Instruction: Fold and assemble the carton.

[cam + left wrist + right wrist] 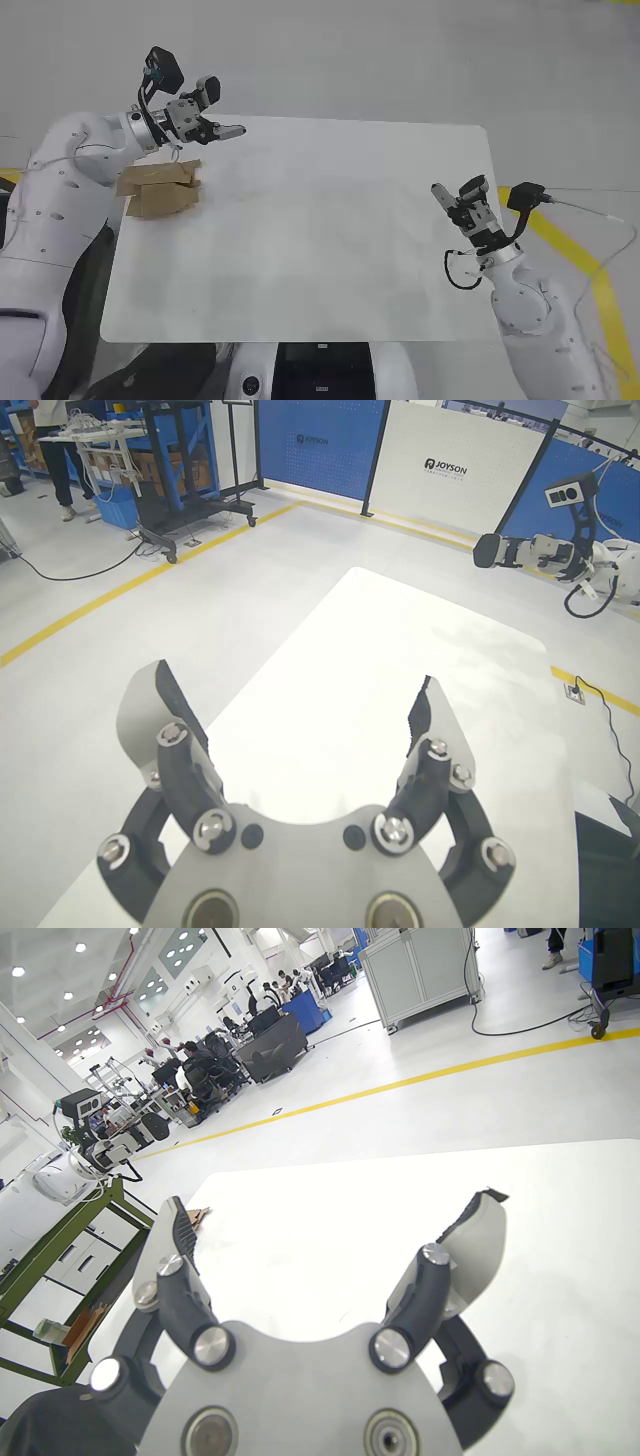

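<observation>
The brown carton (160, 188) lies partly folded at the far left edge of the white table (330, 260). My left gripper (222, 112) hangs just beyond the carton, over the table's back left corner. It is open and holds nothing, as its own view confirms (295, 680). My right gripper (458, 190) is at the table's right edge, far from the carton. It is open and empty too (332, 1200). A corner of the carton (197, 1216) peeks past one right finger.
A green cart (100, 1213) stands on the floor beside the table's left edge. Yellow floor tape (565, 250) runs past the right side. The right arm's gripper (487, 550) appears across the table in the left wrist view.
</observation>
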Robot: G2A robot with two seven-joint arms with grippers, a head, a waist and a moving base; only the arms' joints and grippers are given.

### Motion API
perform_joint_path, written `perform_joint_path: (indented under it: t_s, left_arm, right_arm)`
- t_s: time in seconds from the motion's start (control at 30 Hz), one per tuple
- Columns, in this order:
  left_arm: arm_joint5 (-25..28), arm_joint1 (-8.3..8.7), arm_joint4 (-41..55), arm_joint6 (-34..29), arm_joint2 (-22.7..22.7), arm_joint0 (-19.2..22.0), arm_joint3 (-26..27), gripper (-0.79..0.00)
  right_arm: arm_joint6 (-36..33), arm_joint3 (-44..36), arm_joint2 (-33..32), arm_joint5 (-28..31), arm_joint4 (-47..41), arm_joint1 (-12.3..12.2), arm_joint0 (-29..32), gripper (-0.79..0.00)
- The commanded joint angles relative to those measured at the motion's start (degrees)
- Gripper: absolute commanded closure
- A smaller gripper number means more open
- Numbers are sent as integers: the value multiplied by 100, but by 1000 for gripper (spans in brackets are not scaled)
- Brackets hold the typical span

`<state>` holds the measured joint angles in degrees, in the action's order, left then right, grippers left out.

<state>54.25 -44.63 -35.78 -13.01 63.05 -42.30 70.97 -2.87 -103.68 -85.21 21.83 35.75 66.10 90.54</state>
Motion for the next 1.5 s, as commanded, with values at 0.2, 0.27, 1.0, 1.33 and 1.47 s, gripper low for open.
perform_joint_path:
  t_s: [0.2, 0.27, 1.0, 1.33, 1.47]
  left_arm:
    - [0, 0, 0, 0, 0, 0, 0, -785]
    - [0, 0, 0, 0, 0, 0, 0, -785]
    - [176, 382, 2139, -2619, 719, -184, -929, -785]
    - [349, 800, 3029, -3353, 1197, -626, -1159, -785]
    - [259, 943, 3170, -3443, 1295, -716, -1340, -785]
  right_arm:
    - [0, 0, 0, 0, 0, 0, 0, -785]
    - [0, 0, 0, 0, 0, 0, 0, -785]
    - [0, 0, 0, 0, 0, 0, 0, -785]
    - [0, 0, 0, 0, 0, 0, 0, -785]
    - [0, 0, 0, 0, 0, 0, 0, -785]
